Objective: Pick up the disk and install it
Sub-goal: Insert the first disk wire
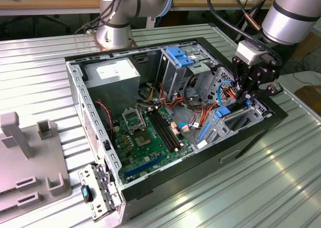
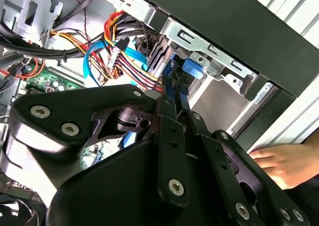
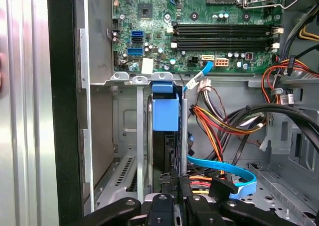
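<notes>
Fingers point(image 3: 175, 183) closed on the disk point(image 3: 165, 136), pinching its near edge; disk stands on edge, blue rail end point(image 3: 165, 114) facing up, already down between the metal walls of the drive bay point(image 3: 142, 136). In the exterior view the gripper point(image 1: 247, 95) sits low at the case's 3 o'clock corner, over the bay. Pickup done; insertion looks well along, but whether the disk is fully seated cannot be told. Motherboard point(image 1: 145, 137) lies toward 9 o'clock of the gripper. Open computer case point(image 1: 251, 132) rests on the ribbed tabletop point(image 1: 40, 62). A hand point(image 2: 281, 164) rests outside the case wall.
</notes>
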`<control>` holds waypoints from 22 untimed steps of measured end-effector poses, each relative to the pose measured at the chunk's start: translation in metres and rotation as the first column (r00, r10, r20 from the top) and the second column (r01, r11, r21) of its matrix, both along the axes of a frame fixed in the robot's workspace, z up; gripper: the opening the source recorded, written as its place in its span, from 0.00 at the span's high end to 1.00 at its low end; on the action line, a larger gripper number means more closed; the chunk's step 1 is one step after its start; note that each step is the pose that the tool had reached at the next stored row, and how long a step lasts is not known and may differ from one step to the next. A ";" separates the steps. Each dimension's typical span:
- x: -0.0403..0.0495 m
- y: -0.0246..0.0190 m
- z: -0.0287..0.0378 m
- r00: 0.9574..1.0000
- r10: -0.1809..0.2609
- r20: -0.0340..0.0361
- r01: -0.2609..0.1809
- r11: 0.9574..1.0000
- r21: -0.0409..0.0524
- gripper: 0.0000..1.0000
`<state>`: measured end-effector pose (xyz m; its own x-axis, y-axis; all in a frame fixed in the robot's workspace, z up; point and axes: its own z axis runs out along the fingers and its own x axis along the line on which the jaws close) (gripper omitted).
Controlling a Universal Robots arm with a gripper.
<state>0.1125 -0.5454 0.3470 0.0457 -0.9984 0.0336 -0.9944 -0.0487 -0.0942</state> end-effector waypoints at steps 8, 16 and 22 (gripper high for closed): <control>0.0000 -0.0003 -0.0036 1.000 0.011 0.000 -0.011 1.000 0.000 0.83; 0.0000 -0.0003 -0.0072 1.000 0.012 0.000 -0.012 1.000 0.000 0.83; 0.0000 -0.0003 -0.0078 1.000 0.012 0.000 -0.012 1.000 0.001 0.83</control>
<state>0.1125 -0.5457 0.3392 0.0581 -0.9978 0.0329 -0.9937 -0.0610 -0.0939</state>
